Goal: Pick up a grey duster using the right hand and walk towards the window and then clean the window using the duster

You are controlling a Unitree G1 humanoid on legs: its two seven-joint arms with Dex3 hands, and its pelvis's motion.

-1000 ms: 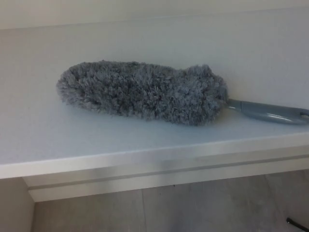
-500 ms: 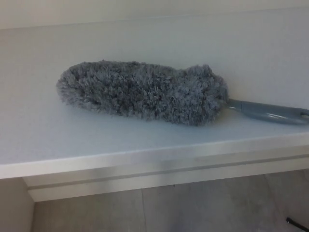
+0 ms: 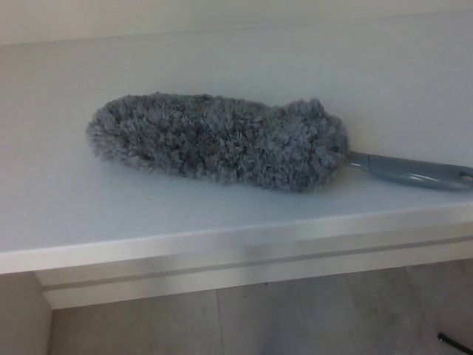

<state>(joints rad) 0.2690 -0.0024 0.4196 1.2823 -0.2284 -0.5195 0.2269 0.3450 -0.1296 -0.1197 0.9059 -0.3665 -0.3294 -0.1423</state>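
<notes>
A grey duster [image 3: 218, 139] lies flat on a white table [image 3: 148, 214], its fluffy head stretched across the middle of the head view. Its grey plastic handle [image 3: 414, 171] points right and runs out of the picture at the right edge. Neither of my hands shows in this view.
The table's front edge [image 3: 236, 240] crosses the lower part of the picture, with a grey floor [image 3: 295, 318] below it. A pale wall [image 3: 222, 15] rises behind the table. A small dark object [image 3: 454, 342] lies on the floor at the bottom right.
</notes>
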